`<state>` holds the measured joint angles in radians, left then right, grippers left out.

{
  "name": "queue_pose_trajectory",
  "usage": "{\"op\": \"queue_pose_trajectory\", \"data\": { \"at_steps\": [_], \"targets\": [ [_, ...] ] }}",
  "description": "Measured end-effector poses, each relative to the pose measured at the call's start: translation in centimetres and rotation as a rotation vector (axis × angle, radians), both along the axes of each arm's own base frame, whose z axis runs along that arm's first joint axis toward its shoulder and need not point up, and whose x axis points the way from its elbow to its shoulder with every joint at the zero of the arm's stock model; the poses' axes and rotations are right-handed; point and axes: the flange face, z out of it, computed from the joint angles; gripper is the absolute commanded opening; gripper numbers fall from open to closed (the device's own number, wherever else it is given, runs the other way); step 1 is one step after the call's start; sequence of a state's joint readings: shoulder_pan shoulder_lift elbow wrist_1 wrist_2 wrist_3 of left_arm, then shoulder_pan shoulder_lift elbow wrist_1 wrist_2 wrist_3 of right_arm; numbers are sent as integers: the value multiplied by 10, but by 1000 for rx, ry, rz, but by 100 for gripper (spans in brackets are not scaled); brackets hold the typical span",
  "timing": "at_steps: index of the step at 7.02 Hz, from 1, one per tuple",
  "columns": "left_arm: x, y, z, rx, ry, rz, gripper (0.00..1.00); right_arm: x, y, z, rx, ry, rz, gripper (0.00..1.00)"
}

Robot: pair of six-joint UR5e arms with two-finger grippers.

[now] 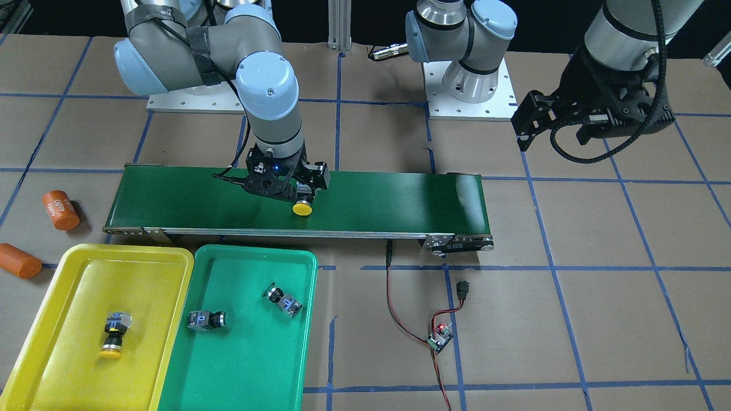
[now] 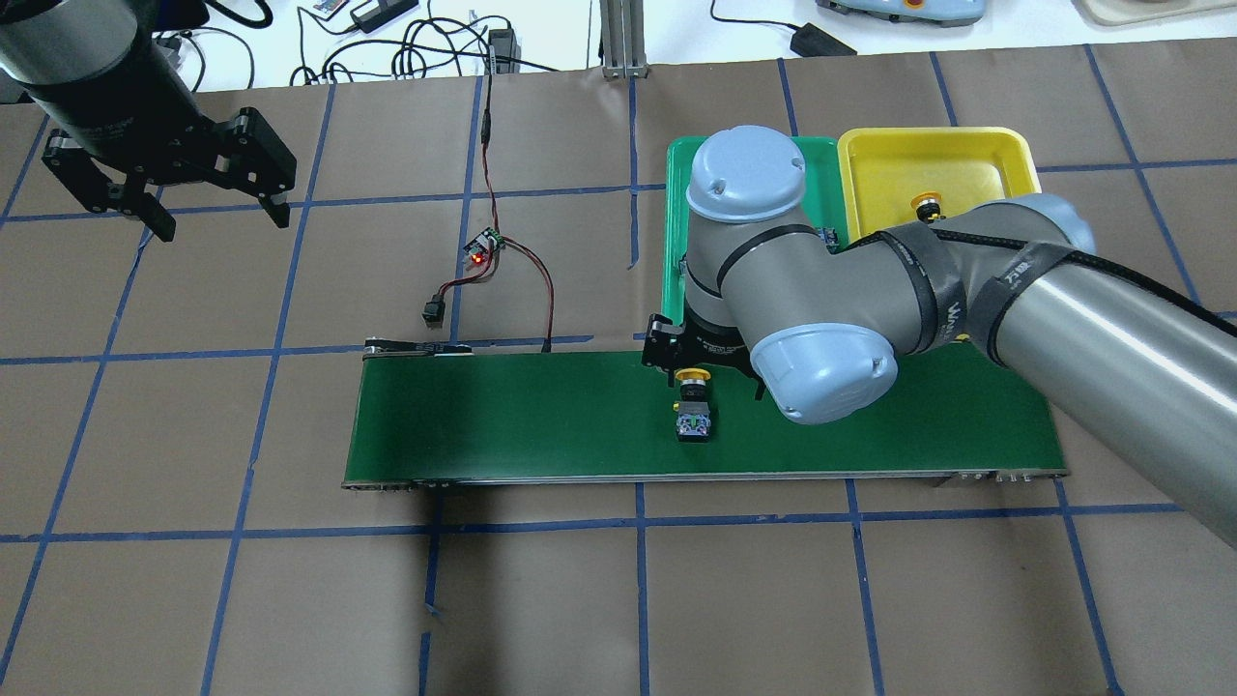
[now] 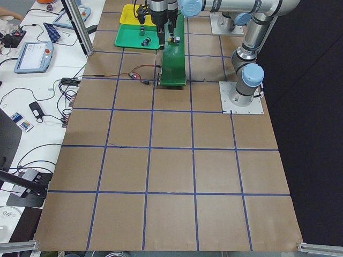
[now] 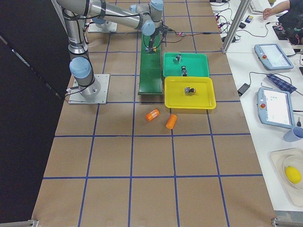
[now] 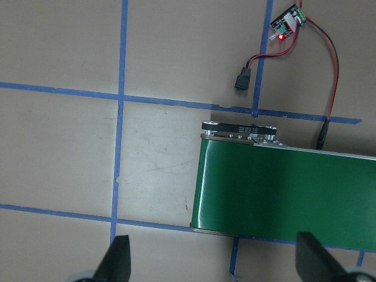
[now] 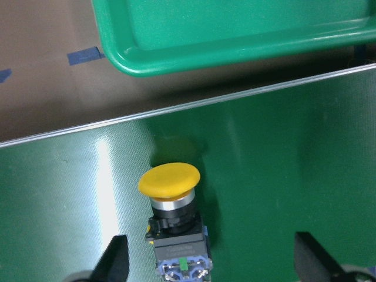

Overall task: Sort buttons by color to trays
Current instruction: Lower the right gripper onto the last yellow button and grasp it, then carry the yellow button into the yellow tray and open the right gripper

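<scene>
A yellow-capped button point(image 6: 169, 181) lies on its side on the dark-green conveyor belt point(image 1: 400, 200); it also shows from the front point(image 1: 301, 209) and overhead point(image 2: 694, 411). My right gripper point(image 1: 285, 191) hangs over it, open, fingertips point(image 6: 116, 258) to either side of the button's body, not touching. My left gripper point(image 2: 217, 217) is open and empty, high above the brown table beyond the belt's other end. The yellow tray point(image 1: 131, 279) holds one yellow button point(image 1: 113, 334). The green tray point(image 1: 251, 354) holds two green buttons point(image 1: 207, 320) point(image 1: 282, 301).
Two orange cylinders point(image 1: 60, 210) point(image 1: 18, 260) lie on the table beside the yellow tray. A small controller board point(image 1: 440, 337) with red and black wires runs to the belt. Both trays sit side by side against the belt's edge.
</scene>
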<state>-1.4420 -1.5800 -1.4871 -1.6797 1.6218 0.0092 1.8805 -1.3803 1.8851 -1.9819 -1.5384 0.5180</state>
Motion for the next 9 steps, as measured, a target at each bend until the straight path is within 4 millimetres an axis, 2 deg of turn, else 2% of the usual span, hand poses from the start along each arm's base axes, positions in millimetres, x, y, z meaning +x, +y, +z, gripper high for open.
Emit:
{"op": "queue_pose_trajectory", "data": {
  "at_steps": [2,3,4,6,9],
  "targets": [
    [0,0,0,-1,0,0,100,2,-3,-21,39,9,6,100],
    [0,0,1,-1,0,0,100,3,-6,-36,62,17,4,55],
    [0,0,1,-1,0,0,100,3,-8,-46,81,26,0,1],
    [0,0,1,-1,0,0,100,0,-10,-48,91,30,-9,0],
    [0,0,0,-1,0,0,100,-16,-24,-27,35,57,-42,0]
  ]
}}
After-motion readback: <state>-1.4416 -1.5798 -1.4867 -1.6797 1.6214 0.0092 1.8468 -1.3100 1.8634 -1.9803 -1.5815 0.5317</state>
